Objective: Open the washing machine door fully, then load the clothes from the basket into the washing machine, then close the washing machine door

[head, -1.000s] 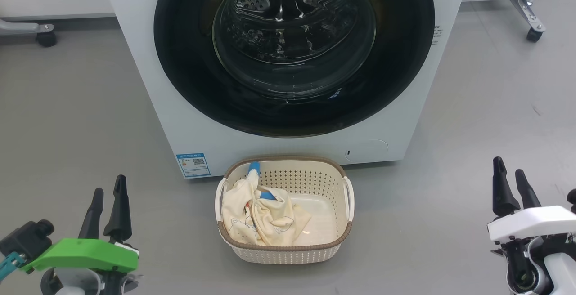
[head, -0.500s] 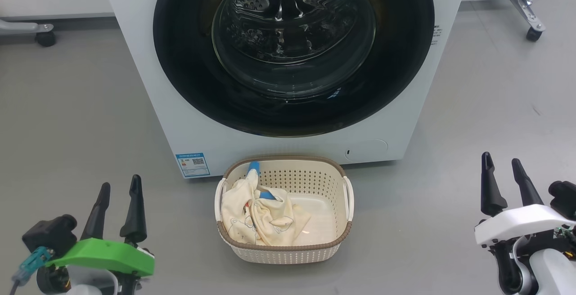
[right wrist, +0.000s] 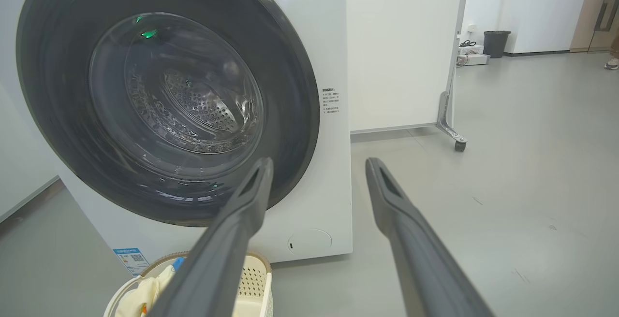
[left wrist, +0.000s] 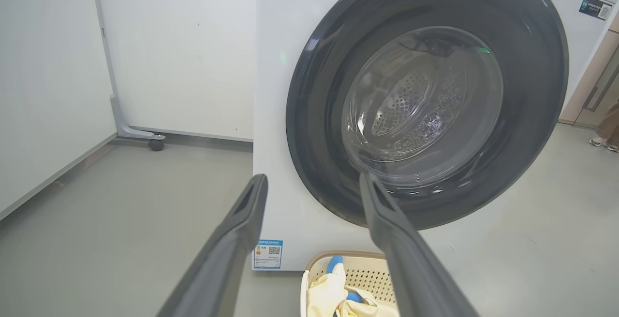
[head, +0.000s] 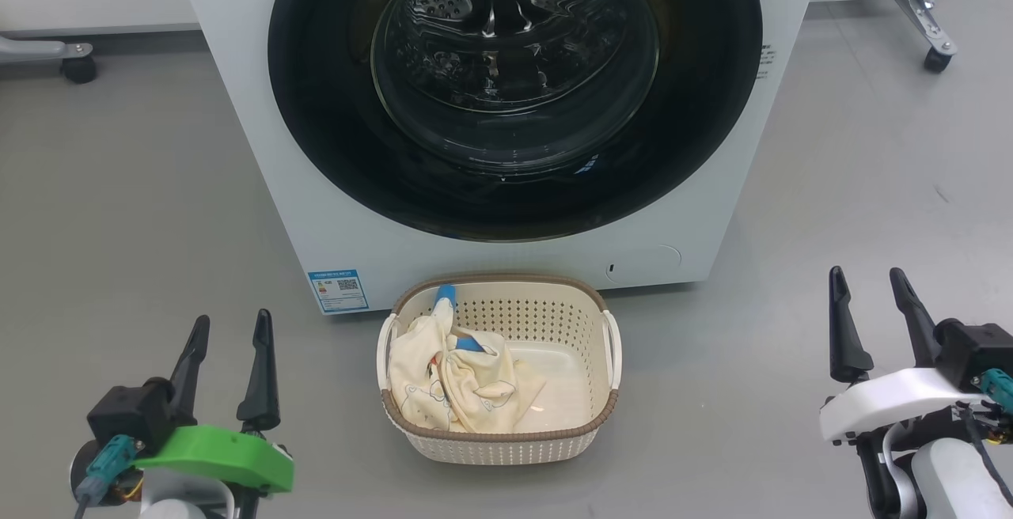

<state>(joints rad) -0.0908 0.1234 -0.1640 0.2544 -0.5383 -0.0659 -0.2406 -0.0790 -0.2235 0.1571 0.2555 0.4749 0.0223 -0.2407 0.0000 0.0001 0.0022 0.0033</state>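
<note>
On your far left, a wheeled frame leg (head: 47,51) stands on the grey floor (head: 119,202) by the wall. Nearer to you, your left gripper (head: 232,320) is at the lower left of the head view. Its two dark fingers rise from a green cover (head: 221,456) and are parted with a clear gap. Nothing is between them and they touch nothing.

Next comes the washing machine (head: 253,131), with a blue label sticker (head: 339,289) at the bottom left corner of its white front. The washing machine door (head: 316,107) sits shut against that front. Its glossy black ring surrounds the glass bowl (head: 514,60), and through the glass you can see the perforated steel drum.

The basket (head: 506,449) stands on the floor directly below the door and close to the machine's foot. From here you cannot tell whether the two touch. The clothes (head: 451,380) lie crumpled in the left half of the basket, with a blue part poking up at the back left rim. The right half of the basket floor is bare.

Your right gripper (head: 866,274) is at the lower right, above a white cover (head: 894,400) and well apart from the basket. Its fingers point up and are spread about as wide as the left pair, holding nothing.

Beyond it, a second wheeled frame leg (head: 930,20) stands at the far right. In the right wrist view a person's foot (right wrist: 611,63) shows at the edge.
</note>
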